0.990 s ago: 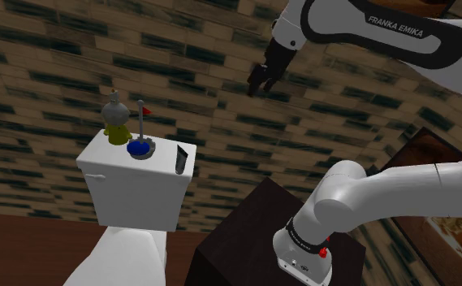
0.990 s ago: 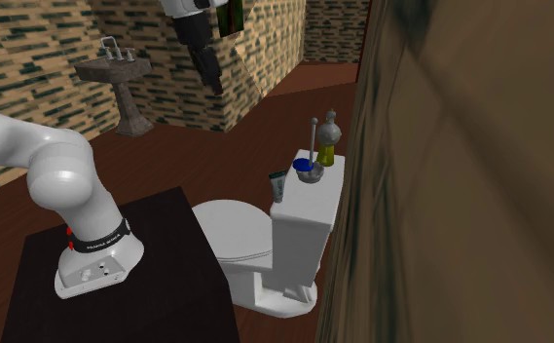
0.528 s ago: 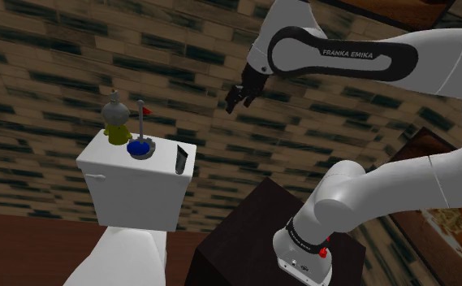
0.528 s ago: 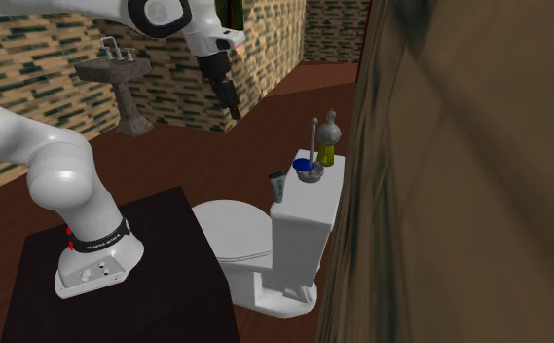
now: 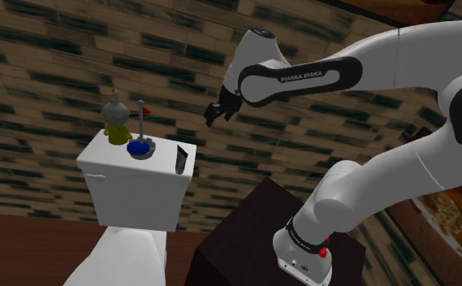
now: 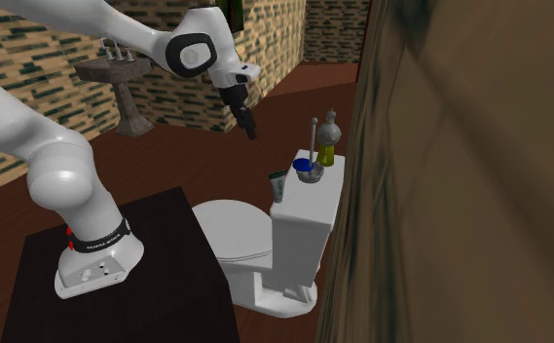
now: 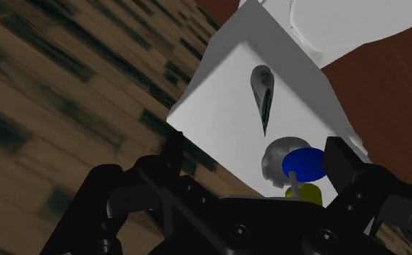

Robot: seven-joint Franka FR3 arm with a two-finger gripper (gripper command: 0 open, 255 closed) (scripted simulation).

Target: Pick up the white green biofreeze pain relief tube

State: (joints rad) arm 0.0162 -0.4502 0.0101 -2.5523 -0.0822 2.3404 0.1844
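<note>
The white-green tube (image 5: 180, 158) stands upright on the lid of a white toilet tank (image 5: 136, 195), at the lid's end towards the shoulder view's right, close to the edge. Nothing touches it. Near it on the same lid sits a small grey bowl (image 5: 140, 151) with something blue inside and a thin stick (image 5: 142, 122) with a red tip rising from it. Just beyond the bowl stands a yellow bottle (image 5: 117, 130) with a grey rounded top. The tank backs onto a brick wall (image 5: 50, 73), and the toilet bowl (image 6: 231, 229) lies in front of it.

The black tool (image 5: 213, 116) hangs in the air above the tank, up and to the right of the tube in the shoulder view, well apart from it. In the wrist view its fingers stand wide apart with nothing between them, released, and the tube shows beyond them on the lid. The arm's base rests on a dark box stand (image 6: 167, 292) beside the toilet. A pedestal sink (image 6: 119, 78) stands against the far wall.
</note>
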